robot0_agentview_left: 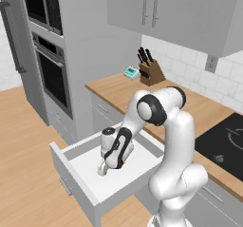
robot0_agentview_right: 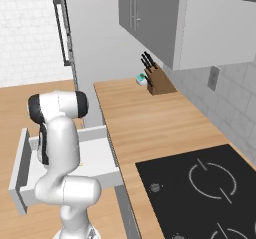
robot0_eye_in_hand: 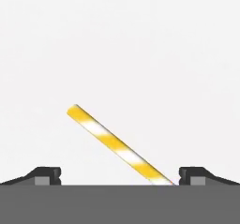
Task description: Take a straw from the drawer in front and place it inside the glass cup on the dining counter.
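The tool hangs low inside the open drawer, fingers spread wide with nothing pinched — one fingertip on either side in the hand view. The straw, yellow with white stripes, lies flat on the drawer's white floor between them, slanting — its lower end just beside one fingertip.
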### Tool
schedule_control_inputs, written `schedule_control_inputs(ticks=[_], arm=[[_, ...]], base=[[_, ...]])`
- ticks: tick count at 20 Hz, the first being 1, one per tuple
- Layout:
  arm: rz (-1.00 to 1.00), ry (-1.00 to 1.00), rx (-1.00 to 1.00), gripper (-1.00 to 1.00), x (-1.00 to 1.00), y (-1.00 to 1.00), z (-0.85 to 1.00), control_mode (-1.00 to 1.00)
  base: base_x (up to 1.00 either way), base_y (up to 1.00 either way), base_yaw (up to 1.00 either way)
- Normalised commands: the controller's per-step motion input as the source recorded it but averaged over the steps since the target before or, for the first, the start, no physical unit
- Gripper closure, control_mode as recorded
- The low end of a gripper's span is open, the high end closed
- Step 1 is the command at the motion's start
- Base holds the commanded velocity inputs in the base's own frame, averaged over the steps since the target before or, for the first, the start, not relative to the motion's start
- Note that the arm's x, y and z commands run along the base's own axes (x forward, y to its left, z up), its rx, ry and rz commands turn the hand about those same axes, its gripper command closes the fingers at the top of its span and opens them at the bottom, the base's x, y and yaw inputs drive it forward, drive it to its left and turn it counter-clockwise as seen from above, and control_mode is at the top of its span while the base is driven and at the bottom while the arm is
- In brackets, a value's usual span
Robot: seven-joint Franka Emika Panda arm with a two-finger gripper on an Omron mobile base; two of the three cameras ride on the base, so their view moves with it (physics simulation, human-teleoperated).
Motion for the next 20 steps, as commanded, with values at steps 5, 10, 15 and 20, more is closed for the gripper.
schedule_control_inputs(ticks=[5,10,15,20], arm=[[0.03,0.00,0.00,-1.00,0.30,0.00,-0.14,-1.00],[0.04,0.00,0.00,-1.00,0.23,0.00,-0.28,-1.00],[0.04,0.00,0.00,1.00,0.10,0.01,-0.39,-1.00],[0.03,-0.03,0.00,1.00,-0.11,0.00,-0.25,-1.00]], base=[[0.00,0.00,0.00],[0.00,0.00,0.00],[0.00,0.00,0.00],[0.00,0.00,0.00]])
